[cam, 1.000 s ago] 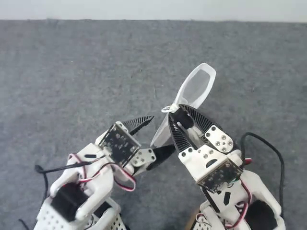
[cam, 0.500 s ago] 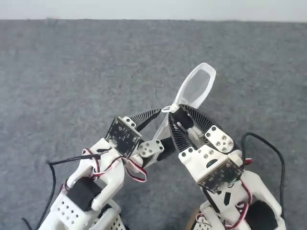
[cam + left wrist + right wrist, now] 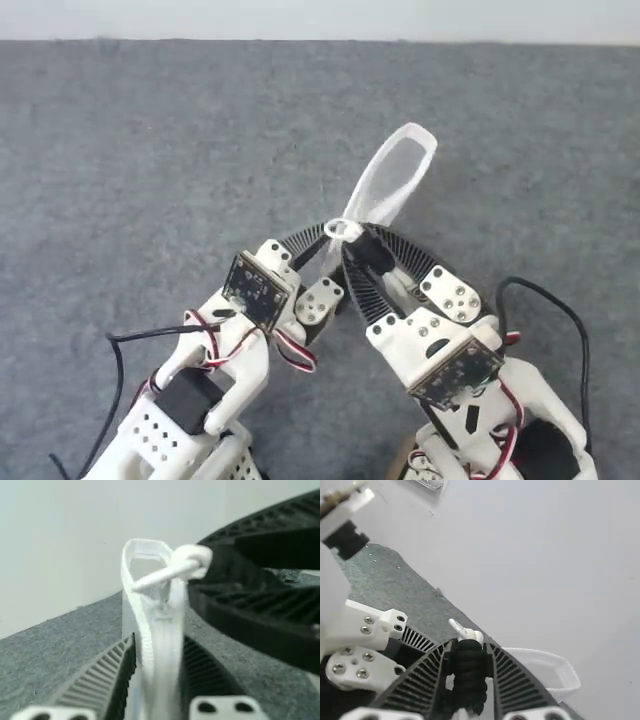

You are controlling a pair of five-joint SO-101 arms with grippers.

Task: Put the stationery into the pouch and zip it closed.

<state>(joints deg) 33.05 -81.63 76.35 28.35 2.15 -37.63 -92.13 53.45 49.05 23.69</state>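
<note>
A translucent white mesh pouch (image 3: 395, 175) is held up off the grey mat between the two arms, its far end pointing away from them. My right gripper (image 3: 358, 250) is shut on the black zip pull cord (image 3: 467, 670) at the pouch's near end, beside a white knot (image 3: 343, 229). My left gripper (image 3: 322, 262) sits just to the left of it, with a finger on each side of the pouch's edge (image 3: 160, 630), closing on it. In the left wrist view the white knot (image 3: 192, 560) stands above the pouch, and the right gripper's black fingers (image 3: 250, 595) are close beside it.
The grey felt mat (image 3: 150, 150) stretches out on all sides of the arms. A white wall (image 3: 320, 18) bounds its far edge. Loose black cables (image 3: 545, 295) lie near the left arm's base (image 3: 115, 345) and the right arm's base.
The left arm moved right and forward to the pouch, and its wide-open gripper began closing around the pouch's edge. The pouch tilted slightly to the left. The right gripper kept its hold.
</note>
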